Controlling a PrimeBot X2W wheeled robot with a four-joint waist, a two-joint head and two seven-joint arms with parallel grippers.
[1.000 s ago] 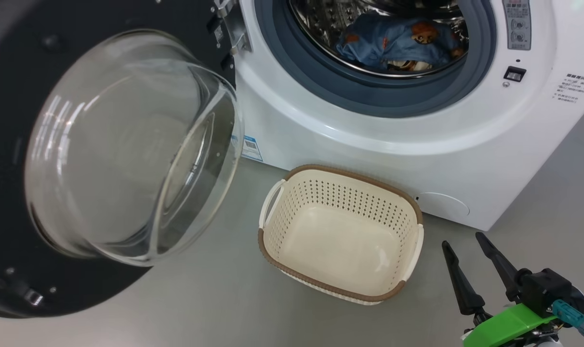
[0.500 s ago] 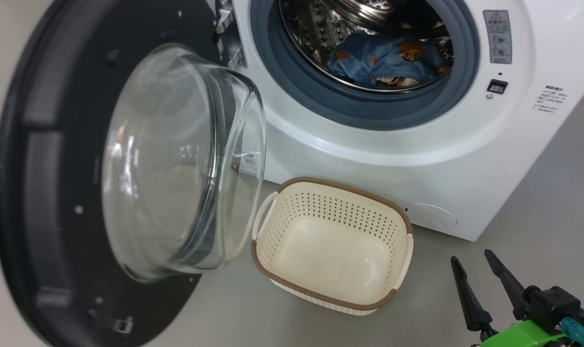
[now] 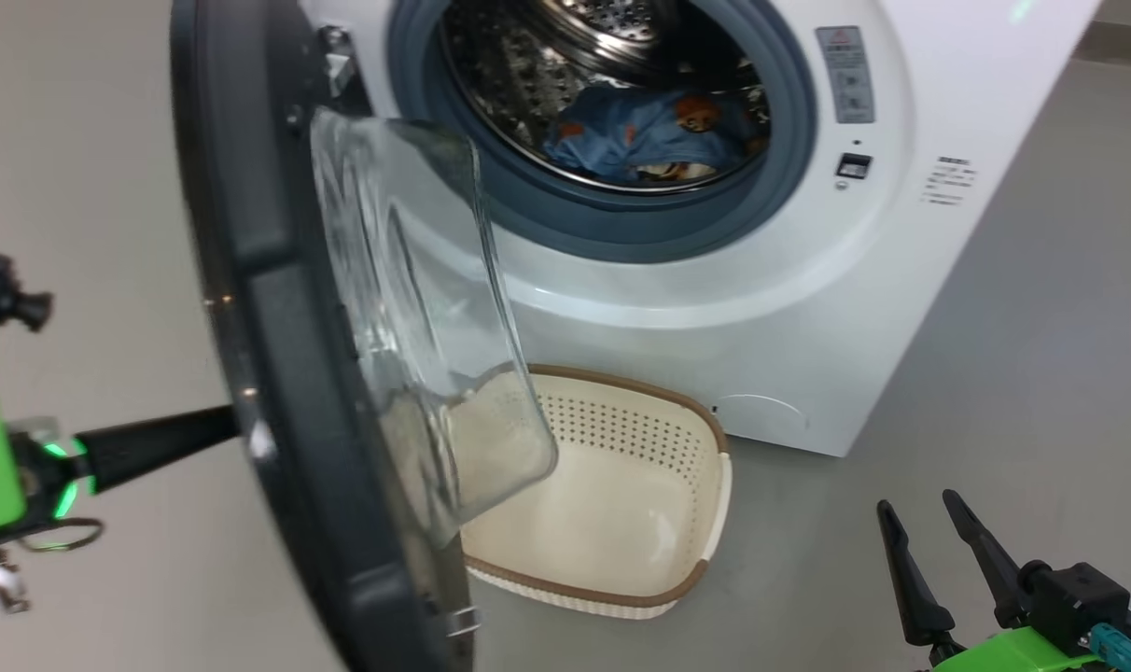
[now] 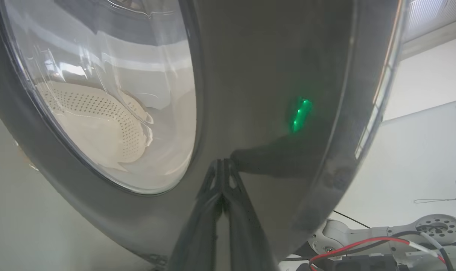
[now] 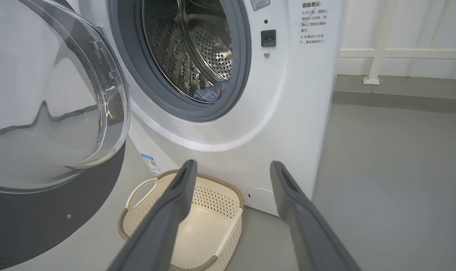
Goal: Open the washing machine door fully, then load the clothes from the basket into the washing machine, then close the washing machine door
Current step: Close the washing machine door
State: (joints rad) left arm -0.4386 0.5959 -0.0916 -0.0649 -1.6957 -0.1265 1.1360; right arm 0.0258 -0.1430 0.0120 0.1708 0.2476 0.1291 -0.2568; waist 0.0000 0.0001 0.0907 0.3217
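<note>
Judging from how things lie, we put the task in its last step. The clothes sit inside the steel drum of the washing machine, a blue bundle low at the front of the opening. The basket stands bare on the floor just in front of the machine, so loading looks done. What is left is the washing machine door. It stands roughly halfway, edge-on to our head view, its glass dome showing in front of the basket's left end and well short of the grey gasket. Our left end effector has its two fingers pressed together, holding nothing. The tips seem to touch the door's glossy black outer rim beside the window, which we read as the contact for swinging it shut. Our right end effector hangs low on the right, fingers spread wide with nothing between them, well apart from basket and door. The door has yet to reach the machine and latch.
</note>
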